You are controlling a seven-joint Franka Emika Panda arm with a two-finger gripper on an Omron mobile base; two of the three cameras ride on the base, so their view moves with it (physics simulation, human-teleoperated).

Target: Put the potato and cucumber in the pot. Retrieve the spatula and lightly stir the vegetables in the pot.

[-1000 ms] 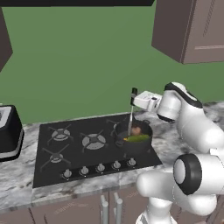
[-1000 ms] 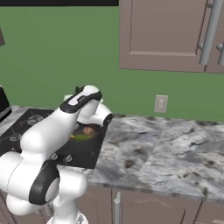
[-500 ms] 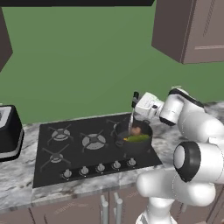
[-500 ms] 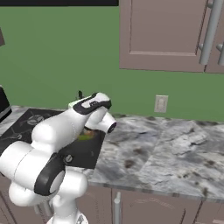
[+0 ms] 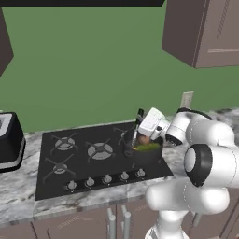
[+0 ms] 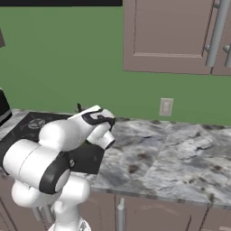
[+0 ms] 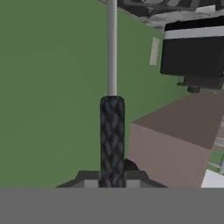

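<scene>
Swung toward nine o'clock since before: gripper (image 5: 138, 125) clenched on spatula (image 5: 135, 135), diamond-textured dark handle, slim pale shaft, over round pot (image 5: 142, 150).

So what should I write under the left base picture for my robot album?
Robot gripper holding the spatula in the pot on the stove, with the cucumber and potato inside.

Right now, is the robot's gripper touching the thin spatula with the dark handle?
Touching. In the hand view the gripper is shut on the spatula, its dark textured handle rising from between the fingers.
</scene>
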